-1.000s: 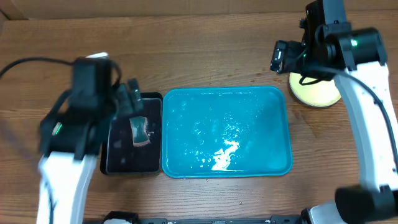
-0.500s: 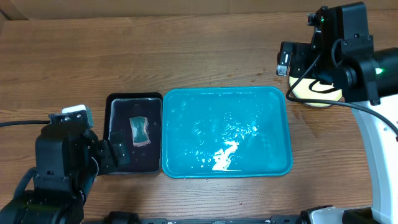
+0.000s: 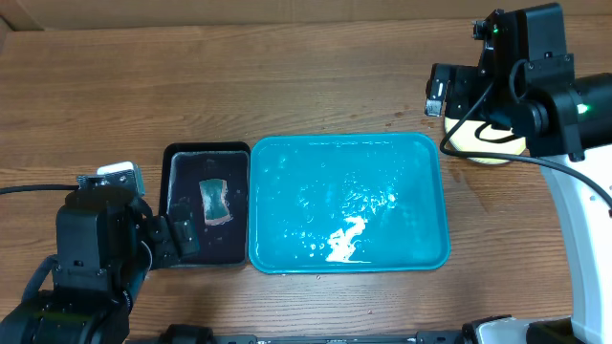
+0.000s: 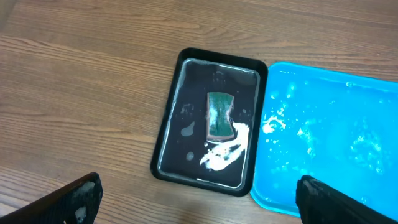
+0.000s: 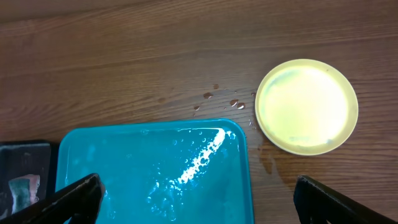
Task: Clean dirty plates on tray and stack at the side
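Observation:
The turquoise tray lies at the table's middle, wet and foamy, with no plate on it; it also shows in the left wrist view and the right wrist view. A yellow-green plate sits on the table right of the tray's far corner, partly hidden under my right arm in the overhead view. I cannot tell what lies under it. No pale blue plate shows. My left gripper is open and empty, high above the table's front left. My right gripper is open and empty, high above the tray's far right.
A smaller black tray stands against the turquoise tray's left side and holds a green sponge and foam; both show in the left wrist view, tray and sponge. Water drops lie on the wood.
Since one second ago my left arm has pulled back from over the black tray to the front left, and my right arm has risen a little. Nothing has moved in the last half second.

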`<state>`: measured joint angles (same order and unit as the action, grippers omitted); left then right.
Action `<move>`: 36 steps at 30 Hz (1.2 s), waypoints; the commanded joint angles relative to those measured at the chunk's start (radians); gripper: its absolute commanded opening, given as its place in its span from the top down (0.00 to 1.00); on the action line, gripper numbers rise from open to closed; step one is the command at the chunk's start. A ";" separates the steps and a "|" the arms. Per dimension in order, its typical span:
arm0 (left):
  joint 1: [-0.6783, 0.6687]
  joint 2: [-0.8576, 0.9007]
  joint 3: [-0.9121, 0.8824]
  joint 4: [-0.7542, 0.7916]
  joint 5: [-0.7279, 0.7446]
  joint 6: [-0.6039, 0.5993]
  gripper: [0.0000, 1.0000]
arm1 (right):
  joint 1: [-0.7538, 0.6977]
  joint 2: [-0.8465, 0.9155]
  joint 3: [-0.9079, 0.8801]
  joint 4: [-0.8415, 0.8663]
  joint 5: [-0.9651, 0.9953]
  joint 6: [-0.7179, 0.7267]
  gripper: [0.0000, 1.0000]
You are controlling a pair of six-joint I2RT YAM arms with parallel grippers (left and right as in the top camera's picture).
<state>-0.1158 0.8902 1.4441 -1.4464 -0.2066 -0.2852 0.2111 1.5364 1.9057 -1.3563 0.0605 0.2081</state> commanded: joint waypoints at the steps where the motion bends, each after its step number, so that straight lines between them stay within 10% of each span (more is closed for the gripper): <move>1: 0.003 0.000 0.004 -0.001 -0.003 -0.007 0.00 | 0.003 -0.005 0.014 0.004 0.013 0.000 0.00; 25: 0.003 0.000 0.004 -0.001 -0.003 -0.007 0.00 | 0.003 -0.013 0.012 -0.034 -0.010 0.000 0.00; 36: 0.003 0.000 0.004 -0.001 -0.003 -0.007 0.00 | 0.003 -0.328 -0.207 0.206 -0.024 0.000 0.00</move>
<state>-0.1158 0.8902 1.4437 -1.4475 -0.2066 -0.2848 0.2111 1.3426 1.7771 -1.1877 0.0429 0.2089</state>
